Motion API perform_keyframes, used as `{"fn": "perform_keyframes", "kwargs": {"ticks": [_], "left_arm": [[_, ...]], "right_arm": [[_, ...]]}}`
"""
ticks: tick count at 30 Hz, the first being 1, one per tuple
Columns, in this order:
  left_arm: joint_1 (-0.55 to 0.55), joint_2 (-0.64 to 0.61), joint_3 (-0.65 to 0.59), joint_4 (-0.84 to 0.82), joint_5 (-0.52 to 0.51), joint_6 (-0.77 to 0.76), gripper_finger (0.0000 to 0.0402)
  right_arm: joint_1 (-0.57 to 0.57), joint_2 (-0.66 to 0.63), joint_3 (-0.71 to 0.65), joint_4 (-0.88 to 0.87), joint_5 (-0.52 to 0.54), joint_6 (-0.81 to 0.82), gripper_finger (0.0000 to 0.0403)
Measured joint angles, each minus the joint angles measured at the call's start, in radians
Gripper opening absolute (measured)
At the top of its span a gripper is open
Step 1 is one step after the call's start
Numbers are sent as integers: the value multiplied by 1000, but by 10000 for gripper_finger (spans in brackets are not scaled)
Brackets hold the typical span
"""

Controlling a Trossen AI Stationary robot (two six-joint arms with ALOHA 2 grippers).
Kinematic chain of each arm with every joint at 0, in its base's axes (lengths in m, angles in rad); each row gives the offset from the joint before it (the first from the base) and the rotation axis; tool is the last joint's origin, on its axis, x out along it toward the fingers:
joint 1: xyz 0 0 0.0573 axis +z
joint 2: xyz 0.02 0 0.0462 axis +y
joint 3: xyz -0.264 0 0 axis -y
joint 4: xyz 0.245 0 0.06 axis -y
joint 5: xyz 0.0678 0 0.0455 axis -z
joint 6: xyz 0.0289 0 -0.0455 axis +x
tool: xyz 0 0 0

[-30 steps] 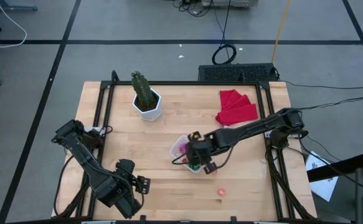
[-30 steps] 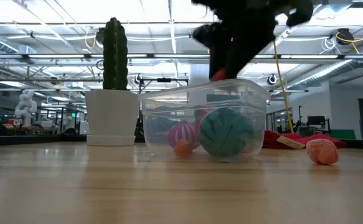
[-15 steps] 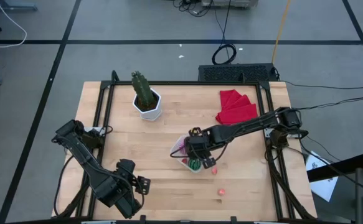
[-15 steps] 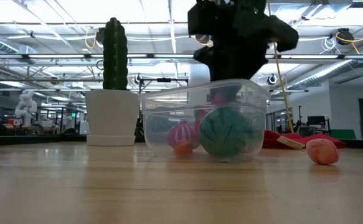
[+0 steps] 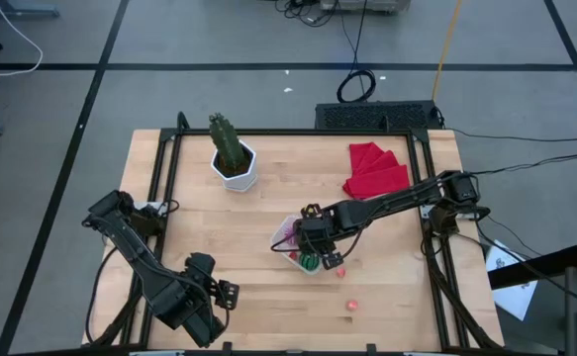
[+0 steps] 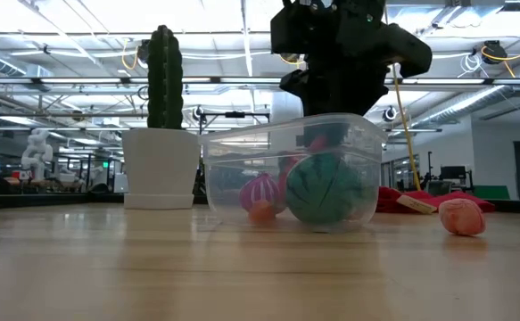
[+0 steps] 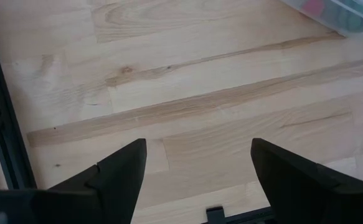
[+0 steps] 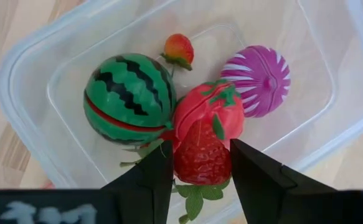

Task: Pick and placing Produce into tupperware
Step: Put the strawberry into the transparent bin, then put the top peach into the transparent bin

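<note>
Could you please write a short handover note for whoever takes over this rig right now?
Right hand: lowered over the clear tub, shut on a strawberry inside it, not yet released.
Left hand: open, empty, waiting at the table's near left corner.
In the tub: melon, purple piece, red piece, small berry.
Left: let go of the strawberry, then fetch the pink berry lying on the table nearer the front edge.

Seven produce pieces (image 8: 129, 99), one tupperware (image 8: 32, 56)
</note>
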Motion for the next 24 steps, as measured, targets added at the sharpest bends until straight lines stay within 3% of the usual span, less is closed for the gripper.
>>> {"fn": "perform_keyframes", "kwargs": {"ticks": [9, 24], "left_arm": [[0, 0, 0, 0, 0, 2, 292], [0, 0, 0, 0, -1, 17, 292]], "right_arm": [[1, 0, 0, -15, 0, -1, 167], [4, -12, -2, -15, 4, -50, 169]]}}
